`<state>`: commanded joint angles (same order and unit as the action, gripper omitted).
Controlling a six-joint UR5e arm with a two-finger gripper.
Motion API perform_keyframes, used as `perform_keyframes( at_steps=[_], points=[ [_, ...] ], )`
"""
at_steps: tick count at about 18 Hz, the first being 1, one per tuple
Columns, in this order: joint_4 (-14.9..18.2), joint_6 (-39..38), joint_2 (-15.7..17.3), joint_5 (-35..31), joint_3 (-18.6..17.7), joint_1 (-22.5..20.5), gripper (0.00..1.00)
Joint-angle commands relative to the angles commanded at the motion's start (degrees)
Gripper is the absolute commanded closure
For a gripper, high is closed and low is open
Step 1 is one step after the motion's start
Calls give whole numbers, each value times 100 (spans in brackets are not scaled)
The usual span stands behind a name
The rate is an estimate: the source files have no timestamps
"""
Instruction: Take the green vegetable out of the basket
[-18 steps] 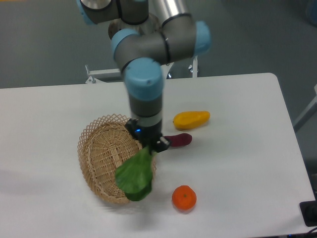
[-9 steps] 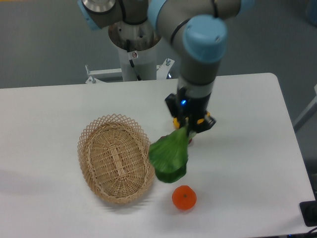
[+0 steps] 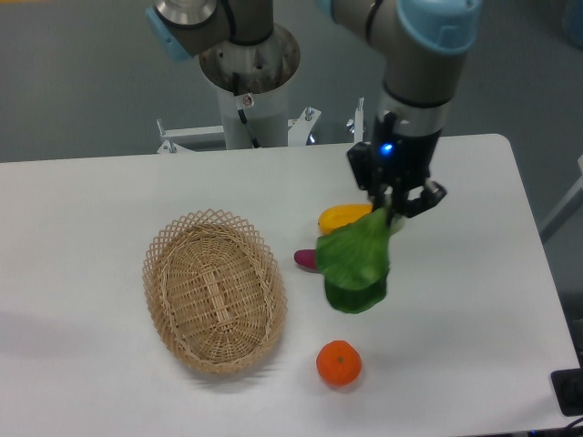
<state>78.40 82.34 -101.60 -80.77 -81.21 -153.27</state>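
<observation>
My claw (image 3: 393, 208) is pinched tight on the pale stem end of the green vegetable (image 3: 355, 259), and the big leaves hang down under it in the air. The vegetable is out of the basket (image 3: 214, 291) now and well off to the side of it, above the counter (image 3: 82, 218). So I think the picking up is about done. To do this part well, I should grip firmly and move slowly, because the floppy leaves could swing and slip out of my hold. The basket looks bare inside. A yellow vegetable (image 3: 342, 218) lies on the counter on the far side of the basket from the camera's near edge, just behind my hanging leaves. A purple vegetable (image 3: 305, 260) peeks out beside the leaves, between them and the basket. An orange (image 3: 339, 362) sits near the basket's front end, below the leaves. If I go down here, the leaves could bump the purple one, so I should stay high.
</observation>
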Motion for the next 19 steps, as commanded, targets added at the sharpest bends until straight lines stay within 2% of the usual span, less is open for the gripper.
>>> perform_keyframes(
  at_steps=[7,14,19],
  points=[
    [-62,747,-79,-79,35,-466,74],
    [-9,1249,-70,-790,35,-484,75],
    [-26,1293,-62,-791,26,-484,75]
  ],
)
